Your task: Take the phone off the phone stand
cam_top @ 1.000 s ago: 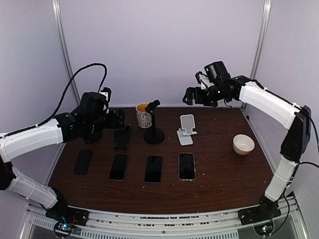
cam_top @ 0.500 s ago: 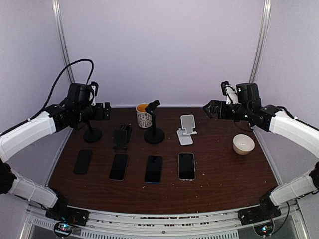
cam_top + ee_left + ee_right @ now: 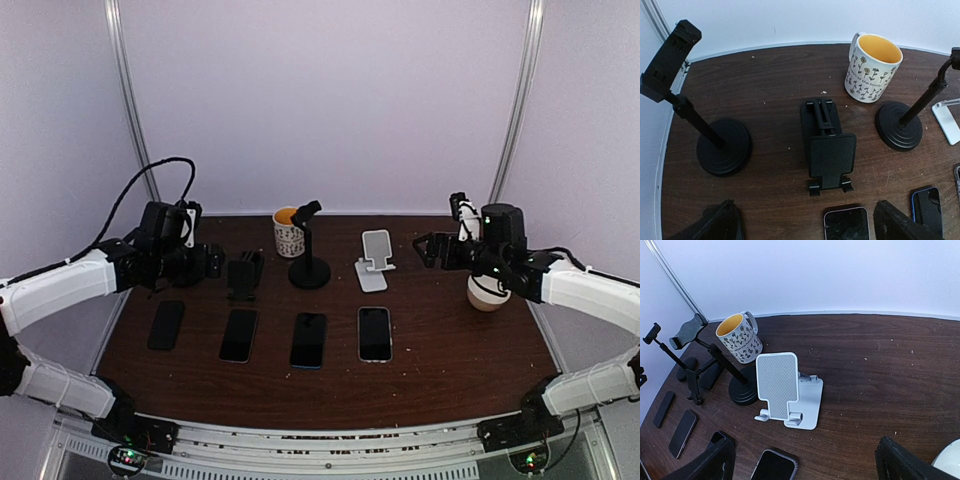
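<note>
item: four phones (image 3: 375, 333), flat on the table (image 3: 450, 350) in a row, just in front of the stands; you cannot tell which one is the task's.
item: white phone stand (image 3: 777, 385), upright, near the mug (image 3: 738, 342).
hidden: in the top view the left arm (image 3: 70, 285) covers the pole stand (image 3: 722, 145); the right arm (image 3: 590, 290) half covers the bowl (image 3: 484, 297).
item: left gripper (image 3: 212, 262), right gripper (image 3: 425, 248); you see both sets of fingers spread wide.
change: both arms sit lower than half a second ago; phones unmoved.
</note>
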Robot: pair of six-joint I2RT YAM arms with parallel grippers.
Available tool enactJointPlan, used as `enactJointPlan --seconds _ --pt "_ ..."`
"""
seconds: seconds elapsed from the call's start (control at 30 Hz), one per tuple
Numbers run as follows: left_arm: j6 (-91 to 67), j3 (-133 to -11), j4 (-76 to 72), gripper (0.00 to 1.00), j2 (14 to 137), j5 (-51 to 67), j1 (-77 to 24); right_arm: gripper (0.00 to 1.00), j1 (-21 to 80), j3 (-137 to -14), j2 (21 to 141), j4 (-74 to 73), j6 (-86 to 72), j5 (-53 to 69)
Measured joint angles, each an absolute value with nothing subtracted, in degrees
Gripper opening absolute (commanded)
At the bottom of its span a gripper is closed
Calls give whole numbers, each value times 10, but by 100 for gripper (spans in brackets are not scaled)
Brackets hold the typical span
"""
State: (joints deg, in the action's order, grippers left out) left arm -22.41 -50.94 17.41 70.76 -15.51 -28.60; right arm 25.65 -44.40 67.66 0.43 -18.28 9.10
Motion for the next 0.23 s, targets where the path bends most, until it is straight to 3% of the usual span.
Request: enactJointPlan --seconds 0.23 --pt "-235 -489 157 98 707 -152 -286 100 256 -436 707 43 -189 104"
